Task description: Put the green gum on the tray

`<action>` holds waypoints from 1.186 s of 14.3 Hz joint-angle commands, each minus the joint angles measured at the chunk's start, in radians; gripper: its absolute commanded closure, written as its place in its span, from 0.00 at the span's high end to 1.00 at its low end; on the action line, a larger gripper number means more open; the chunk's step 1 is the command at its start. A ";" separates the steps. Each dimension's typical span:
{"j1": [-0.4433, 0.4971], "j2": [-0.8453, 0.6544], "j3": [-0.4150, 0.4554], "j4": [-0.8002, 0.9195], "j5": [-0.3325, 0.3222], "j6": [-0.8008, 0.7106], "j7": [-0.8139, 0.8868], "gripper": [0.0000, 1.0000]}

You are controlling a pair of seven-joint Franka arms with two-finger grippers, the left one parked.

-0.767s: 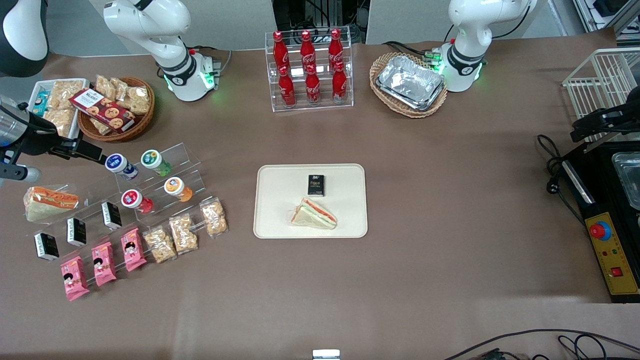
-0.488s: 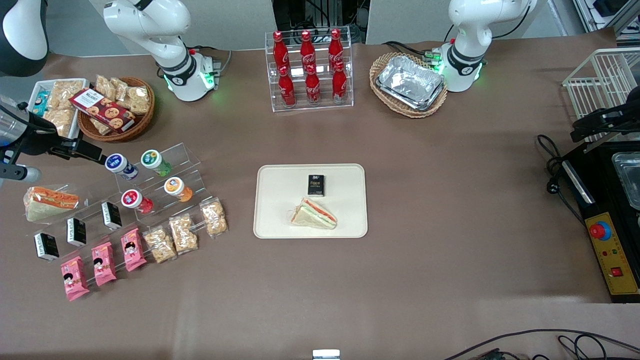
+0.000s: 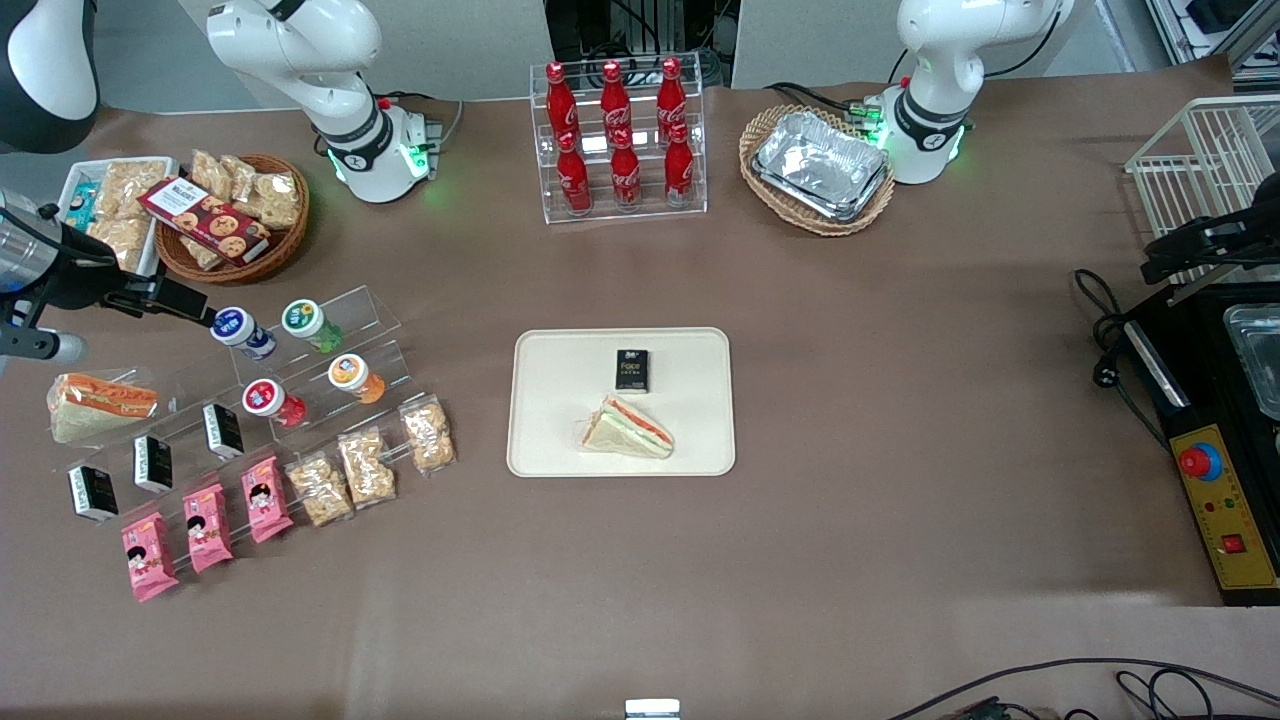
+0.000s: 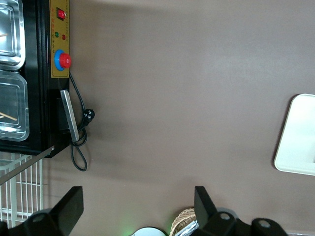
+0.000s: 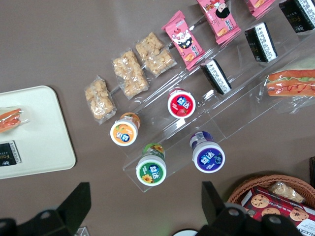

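Four gum bottles sit on the clear stepped rack (image 3: 300, 365) below the gripper (image 3: 190, 305), and nothing among them has shifted since the earlier front views. The gripper itself has not moved: its dark tip sits in the same spot in the front view as it did a moment ago, with the arm reaching in from the working arm's end of the table. In the right wrist view the gripper (image 5: 142, 206) hangs above the rack with its two fingers (image 5: 74, 206) spread wide and nothing between them. The green gum (image 3: 307, 322) stands on the rack's upper step, far below the fingertips and not touched by them; seen from the wrist, the green gum (image 5: 151, 169) lies almost straight under the open gap. The blue gum (image 3: 237, 330) is beside it on the same step, closest to the gripper tip in the front view. One step nearer the front camera than the gripper stand the orange gum (image 3: 351, 376) and the red gum (image 3: 268, 399). The tray (image 3: 560, 440) lies well apart from the gripper, toward the middle of the table, carrying a sandwich (image 3: 630, 428) and a black packet (image 3: 631, 370), both unchanged.
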State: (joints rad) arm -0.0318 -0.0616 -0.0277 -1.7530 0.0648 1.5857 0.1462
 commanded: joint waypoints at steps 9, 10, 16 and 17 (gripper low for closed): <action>0.062 -0.322 0.002 -0.412 0.009 0.195 -0.139 1.00; 0.064 -0.346 0.002 -0.466 0.009 0.232 -0.139 1.00; 0.070 -0.360 0.025 -0.632 0.009 0.390 -0.137 1.00; 0.070 -0.359 0.026 -0.655 0.007 0.419 -0.135 1.00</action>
State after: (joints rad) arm 0.0385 -0.3921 -0.0044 -2.3235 0.0656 1.9173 0.0203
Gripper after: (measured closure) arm 0.000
